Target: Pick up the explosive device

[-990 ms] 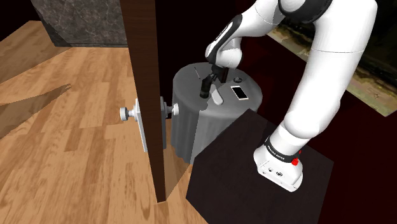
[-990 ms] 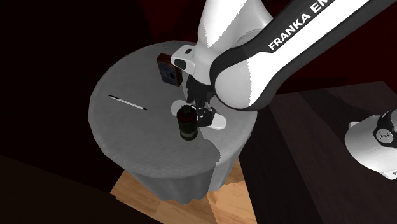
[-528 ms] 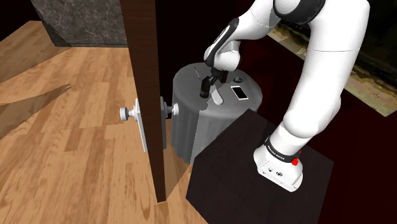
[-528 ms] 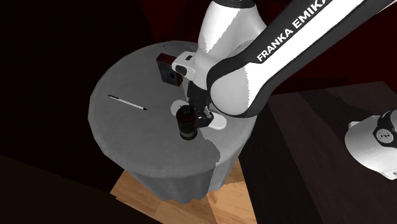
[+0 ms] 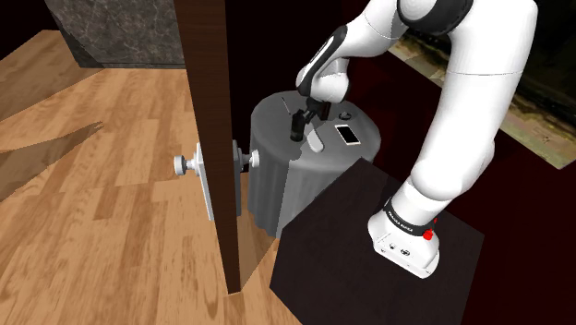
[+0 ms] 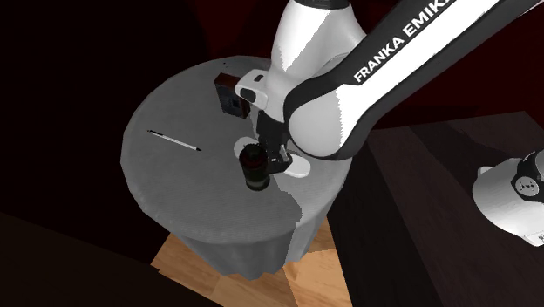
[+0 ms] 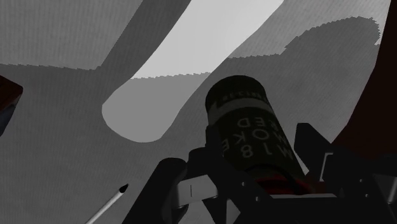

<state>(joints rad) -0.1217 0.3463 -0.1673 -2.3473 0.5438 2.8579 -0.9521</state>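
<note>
Canister (image 6: 254, 168) barely shifted; pen (image 6: 174, 140), box (image 6: 230, 94) nearby

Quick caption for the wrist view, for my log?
Claw clasping a dark canister lettered RED SMOKE M18, grey table beneath, a pen nearby.

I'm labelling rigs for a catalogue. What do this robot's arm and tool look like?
The arm has rounded glossy white segments with dark joints; one link bears white FRANKA lettering. Its white base carries a black band and a red dot. The tool is all black, with two blocky fingers.
</note>
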